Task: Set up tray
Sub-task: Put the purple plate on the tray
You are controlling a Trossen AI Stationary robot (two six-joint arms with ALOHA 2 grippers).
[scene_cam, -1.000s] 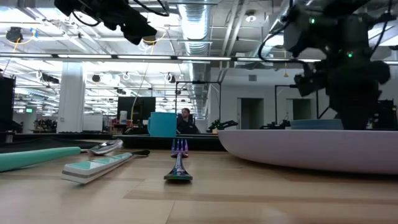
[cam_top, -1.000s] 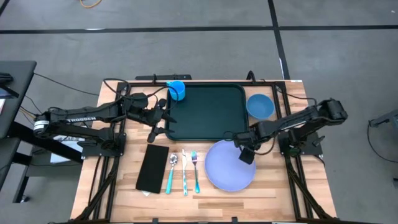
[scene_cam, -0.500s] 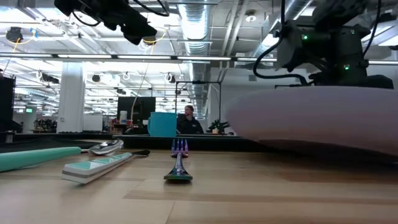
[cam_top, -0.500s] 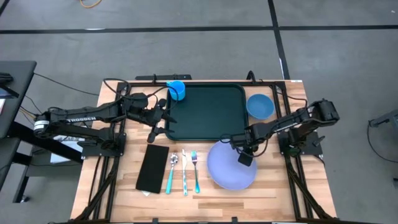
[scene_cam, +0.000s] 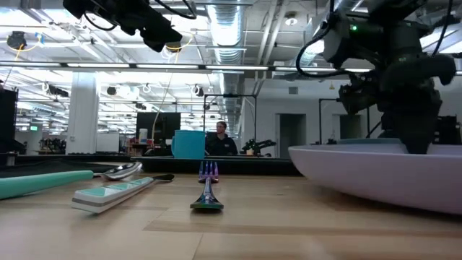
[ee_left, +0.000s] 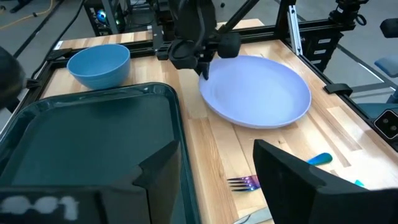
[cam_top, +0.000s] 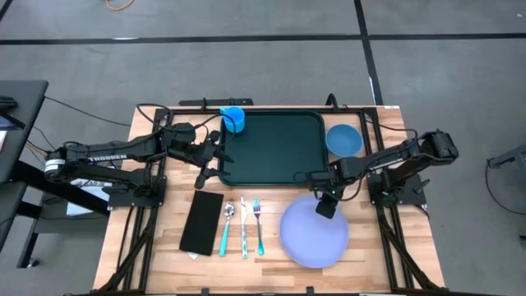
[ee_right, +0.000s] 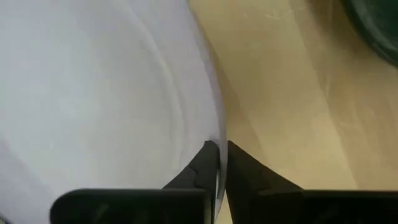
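**Right end effector pinching the plate rim**

Your right end effector (cam_top: 326,201) is clamped on the rim of the lavender plate (cam_top: 315,233), at the plate's 12 o'clock edge, forearm stretched in from 3 o'clock. Your left end effector (cam_top: 215,156) hovers spread apart at the tray's (cam_top: 275,146) 9 o'clock rim. The tray lies at the desk's (cam_top: 164,230) 12 o'clock half. In the low view the plate's right side is cut off.
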